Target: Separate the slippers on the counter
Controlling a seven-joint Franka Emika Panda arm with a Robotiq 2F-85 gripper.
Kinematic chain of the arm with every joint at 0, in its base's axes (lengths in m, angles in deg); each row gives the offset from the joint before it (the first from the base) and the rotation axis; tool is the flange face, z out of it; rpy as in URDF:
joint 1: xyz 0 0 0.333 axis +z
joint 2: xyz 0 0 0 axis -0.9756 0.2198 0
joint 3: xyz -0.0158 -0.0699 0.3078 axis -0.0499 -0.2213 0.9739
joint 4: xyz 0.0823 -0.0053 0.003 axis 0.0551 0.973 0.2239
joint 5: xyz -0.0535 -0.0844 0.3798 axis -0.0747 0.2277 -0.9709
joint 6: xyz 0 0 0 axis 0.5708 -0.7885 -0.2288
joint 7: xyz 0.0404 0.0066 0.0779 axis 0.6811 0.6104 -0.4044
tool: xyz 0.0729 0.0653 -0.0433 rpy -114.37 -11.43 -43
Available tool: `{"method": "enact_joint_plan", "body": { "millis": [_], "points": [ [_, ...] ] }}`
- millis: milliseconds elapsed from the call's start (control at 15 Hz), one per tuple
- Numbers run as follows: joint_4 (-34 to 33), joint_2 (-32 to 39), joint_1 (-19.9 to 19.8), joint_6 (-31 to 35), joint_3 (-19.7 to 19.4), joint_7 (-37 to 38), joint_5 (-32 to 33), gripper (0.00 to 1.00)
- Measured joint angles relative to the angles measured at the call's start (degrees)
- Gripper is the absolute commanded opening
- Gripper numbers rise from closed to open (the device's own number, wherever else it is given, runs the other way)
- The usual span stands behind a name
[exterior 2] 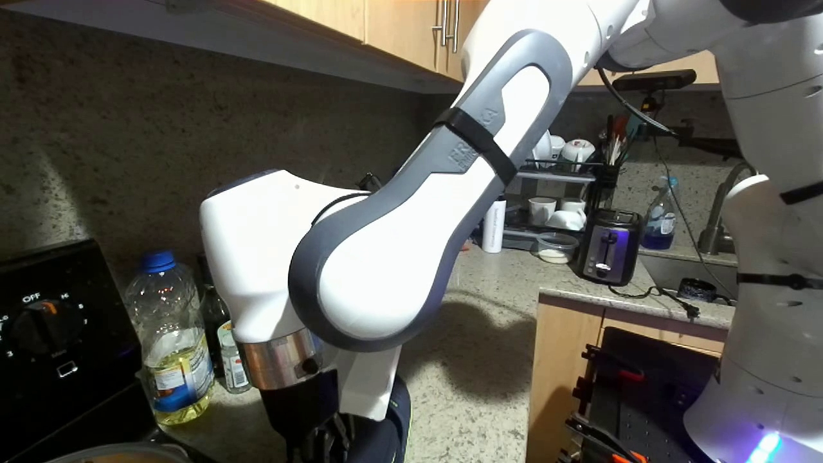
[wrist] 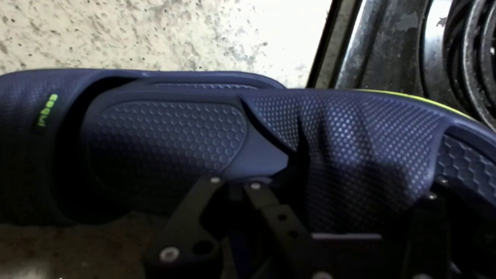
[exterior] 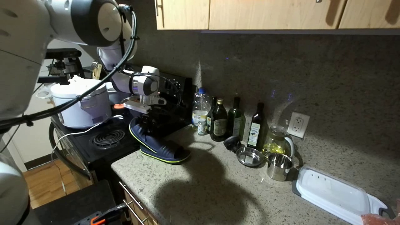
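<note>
One thick-soled, dark navy slide slipper (wrist: 252, 147), with a wide dotted strap and a lime-green line along its sole, lies on its matching lower slipper (exterior: 170, 151). Its heel end runs along the lower one's footbed to the mouth of that strap; how far in it goes is lost in shadow. The lower slipper sits on the speckled beige-grey stone counter (exterior: 256, 193), while the upper one slants upward, its toe end raised and reaching past the counter's edge over the black coil-burner stove (exterior: 93, 151).

So the pair is not yet apart, and the step in hand looks to be lifting the upper slipper by its strap. The black two-fingered hand (exterior: 147, 125) is down at that strap; its fingers are shut. They grip it rather than merely straddle it.

The lift now calls for drawing the heel free, up and stoveward, since a sideways pull would probably drag the lower slipper along. Then it should swing back over the counter and be set down apart from its mate, short of the dark glass bottles (exterior: 219, 122).
</note>
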Motion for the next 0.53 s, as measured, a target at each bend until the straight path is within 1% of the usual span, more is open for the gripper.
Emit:
{"method": "enact_joint_plan", "body": {
  "millis": [267,533],
  "points": [
    [0.6,-1.1,0.0,0.0,0.5,0.0,-0.5,0.0],
    [2.4,-4.6,0.8,0.0,0.7,0.3,-0.6,0.0]
  ]
}}
